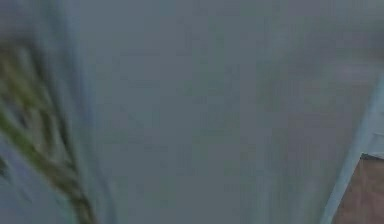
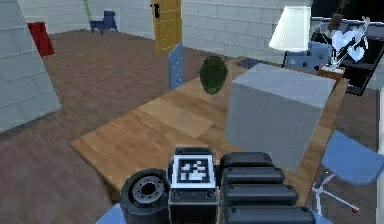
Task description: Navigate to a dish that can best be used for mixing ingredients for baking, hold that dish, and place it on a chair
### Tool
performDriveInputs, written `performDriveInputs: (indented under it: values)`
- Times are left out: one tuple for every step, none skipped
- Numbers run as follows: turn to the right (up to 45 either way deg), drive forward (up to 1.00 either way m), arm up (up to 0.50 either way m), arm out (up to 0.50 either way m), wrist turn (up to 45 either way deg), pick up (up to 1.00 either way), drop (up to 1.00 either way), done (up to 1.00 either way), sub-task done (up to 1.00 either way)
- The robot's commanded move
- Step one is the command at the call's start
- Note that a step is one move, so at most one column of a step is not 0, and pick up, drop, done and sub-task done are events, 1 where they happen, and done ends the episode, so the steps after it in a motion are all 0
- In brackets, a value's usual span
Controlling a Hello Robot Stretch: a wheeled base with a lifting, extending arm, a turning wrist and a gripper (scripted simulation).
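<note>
Tool [image 2: 145, 190]: dark body at the near edge of the arm side view, left of a white marker square [image 2: 196, 168]. Its far end cannot be made out, so whether it holds anything cannot be told.
Grey wall [image 1: 220, 100]: close, across the forward view.
Desk [image 2: 150, 130]: wooden, beyond the arm.
Grey box [image 2: 275, 115]: on the desk's right part.
Blue chair [image 2: 355, 160]: right of the desk, near.
White lampshade [image 2: 292, 28]: far right, behind the box.
Yellow door [image 2: 167, 22]: far wall.
Dark green rounded object [image 2: 213, 75]: at the desk's far edge, left of the box. It is possibly the dish, but the shape is unclear.
Blue upright panel [image 2: 176, 68]: just left of it.
</note>
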Motion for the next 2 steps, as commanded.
performDriveInputs:
  values:
    - [0.0, 0.00, 0.00, 0.20, 0.0, 0.00, 0.00, 0.00, 0.00]
    - [0.0, 0.00, 0.00, 0.00, 39.0, 0.00, 0.00, 0.00, 0.00]
